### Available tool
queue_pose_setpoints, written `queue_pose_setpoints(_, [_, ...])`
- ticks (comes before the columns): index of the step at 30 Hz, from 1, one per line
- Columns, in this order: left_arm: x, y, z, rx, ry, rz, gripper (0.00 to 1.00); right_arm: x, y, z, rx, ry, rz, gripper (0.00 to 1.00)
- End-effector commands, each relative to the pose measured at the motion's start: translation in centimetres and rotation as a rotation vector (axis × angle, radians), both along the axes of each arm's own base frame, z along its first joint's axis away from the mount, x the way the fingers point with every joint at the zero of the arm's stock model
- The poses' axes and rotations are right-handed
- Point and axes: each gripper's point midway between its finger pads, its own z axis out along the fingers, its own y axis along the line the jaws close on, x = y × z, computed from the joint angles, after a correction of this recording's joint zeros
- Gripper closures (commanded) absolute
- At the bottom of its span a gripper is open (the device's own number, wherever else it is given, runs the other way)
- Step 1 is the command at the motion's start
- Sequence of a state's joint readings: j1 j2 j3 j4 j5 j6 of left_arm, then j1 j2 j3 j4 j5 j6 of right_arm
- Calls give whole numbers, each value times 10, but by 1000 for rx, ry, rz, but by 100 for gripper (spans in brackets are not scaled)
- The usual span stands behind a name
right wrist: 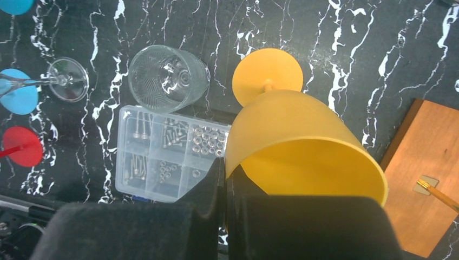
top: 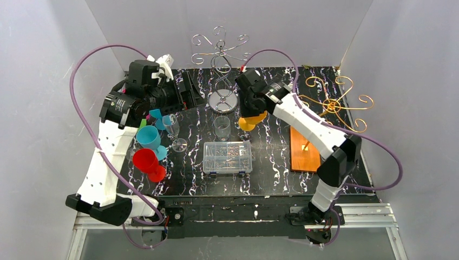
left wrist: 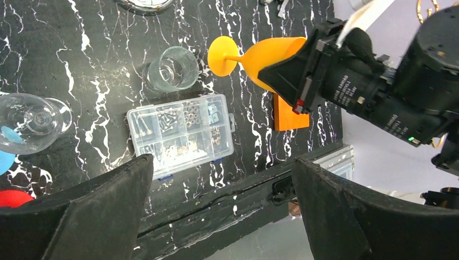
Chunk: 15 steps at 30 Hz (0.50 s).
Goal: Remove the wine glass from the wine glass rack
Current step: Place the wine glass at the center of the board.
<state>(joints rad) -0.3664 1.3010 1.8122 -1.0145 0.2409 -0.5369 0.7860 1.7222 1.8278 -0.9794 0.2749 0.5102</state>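
Observation:
My right gripper [top: 251,110] is shut on the rim of an orange plastic wine glass [top: 249,122]. It holds the glass tilted above the table, just right of the silver wire rack [top: 221,59] and apart from it. In the right wrist view the fingers [right wrist: 214,187] pinch the bowl's wall [right wrist: 303,135], with the foot pointing away. The left wrist view shows the same glass [left wrist: 270,54] lying sideways in that gripper. My left gripper [top: 190,93] is open and empty, left of the rack's base [top: 223,102]. Its jaws [left wrist: 222,206] stand wide apart.
A clear tumbler [top: 222,128] and a clear screw box [top: 227,157] sit mid-table. A clear wine glass [top: 174,133], teal [top: 148,136] and red [top: 146,161] glasses stand at the left. A gold wire rack [top: 331,103] and an orange wooden block [top: 305,149] are at the right.

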Motion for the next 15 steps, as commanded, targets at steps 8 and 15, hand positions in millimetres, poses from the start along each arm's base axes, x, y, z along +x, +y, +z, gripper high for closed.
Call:
queue_pose_setpoints(8, [-15, 13, -12, 53, -5, 9, 2, 14, 18, -36, -28, 27, 35, 99])
queue_pose_setpoints(15, [-13, 13, -18, 65, 4, 7, 2, 13, 18, -59, -57, 64, 38, 99])
